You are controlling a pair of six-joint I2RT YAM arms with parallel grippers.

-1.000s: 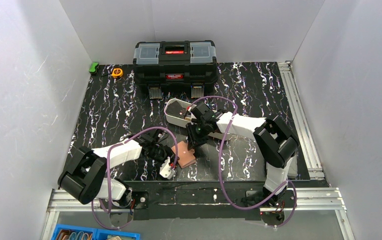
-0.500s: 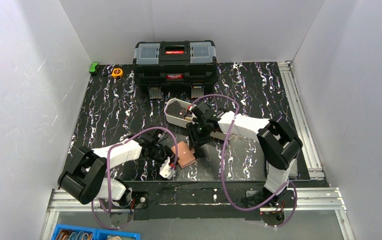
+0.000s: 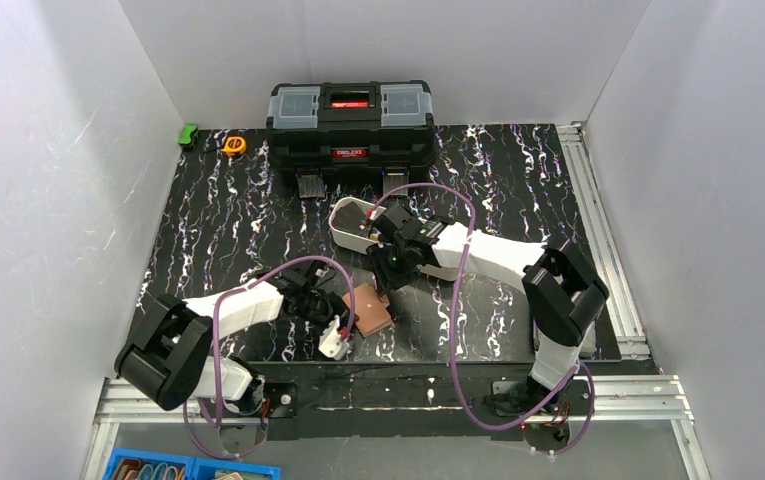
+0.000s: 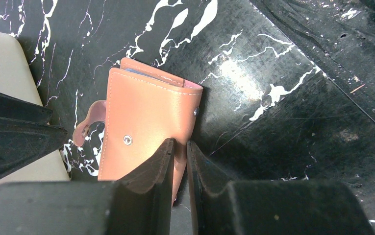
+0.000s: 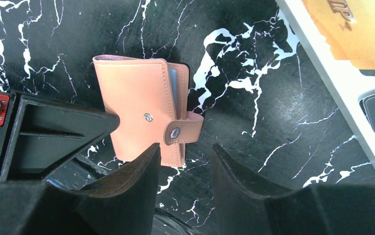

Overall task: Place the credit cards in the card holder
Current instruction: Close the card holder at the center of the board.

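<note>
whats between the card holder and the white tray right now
Nothing stands there. In the right wrist view, only bare black marbled table surface separates the card holder from the white tray.

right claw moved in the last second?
Yes, slightly: in the top view the right claw has shifted left relative to the white tray, still just beyond the card holder.

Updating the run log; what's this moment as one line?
left tool: pinching card holder edge | right tool: open, empty, over unfastened snap tab | yellow card: in white tray
</note>
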